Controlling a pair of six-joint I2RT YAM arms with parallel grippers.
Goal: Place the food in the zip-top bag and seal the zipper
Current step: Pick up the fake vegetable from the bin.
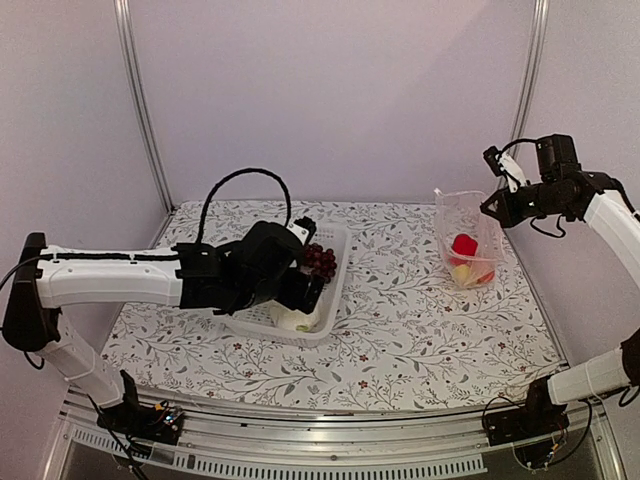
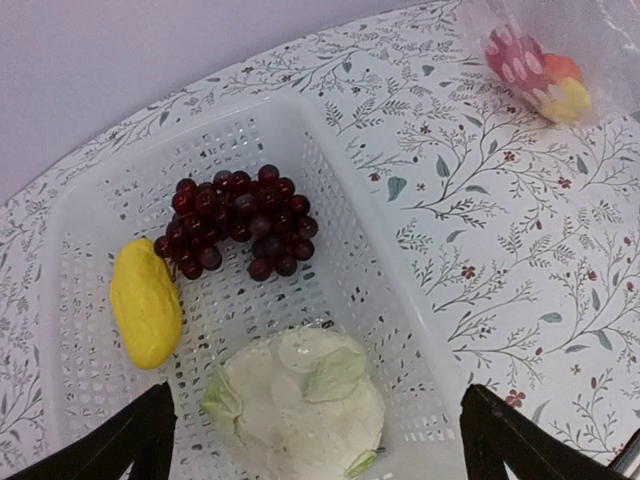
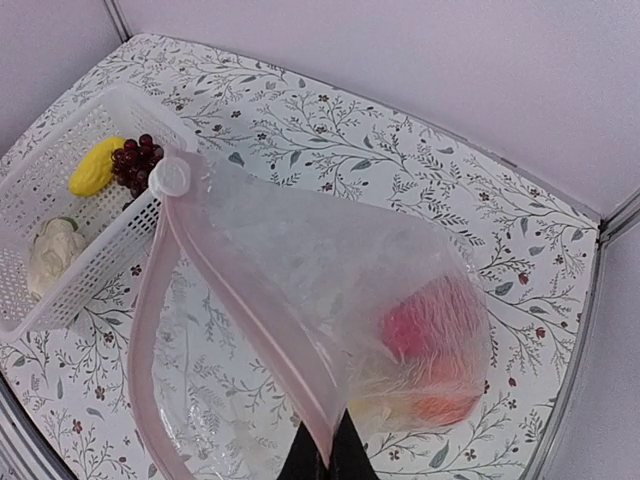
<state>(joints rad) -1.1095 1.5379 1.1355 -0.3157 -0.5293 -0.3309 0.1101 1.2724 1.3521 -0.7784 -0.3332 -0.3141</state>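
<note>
Over on the left side of the tabletop [image 1: 420, 340], the left pincer [image 2: 318, 420] hangs low above the white perforated basket [image 2: 400, 300]. Its jaws are spread wide apart with nothing between them. Right under the gap lies the white cauliflower [image 2: 295, 405], at the near end of the basket. Beyond it sits the dark purple grape bunch [image 2: 240, 220], and just beside the grapes, against the basket's left wall, lies one yellow oblong piece [image 2: 145, 305]. From the wrist view I cannot tell whether the fingers [image 2: 130, 445] touch the cauliflower.

On the far right, the right pincer [image 3: 325, 455] is raised above the tabletop, its jaws pressed together on the mouth edge of the zip-top bag [image 3: 300, 260]. The bag hangs from that pinch. Its lower end is down at the tabletop, though I cannot tell whether it rests there. The zipper [image 3: 230, 310] shows as a pale pink strip with a white slider [image 3: 170, 177] at one end. Its two halves stand apart, so the mouth gapes. Low in the bag the red pepper [image 3: 420, 320] sits on top, with the orange round fruit [image 2: 562, 68] and a second yellow piece [image 2: 570, 100] beneath it. Bag and basket stand well apart.
</note>
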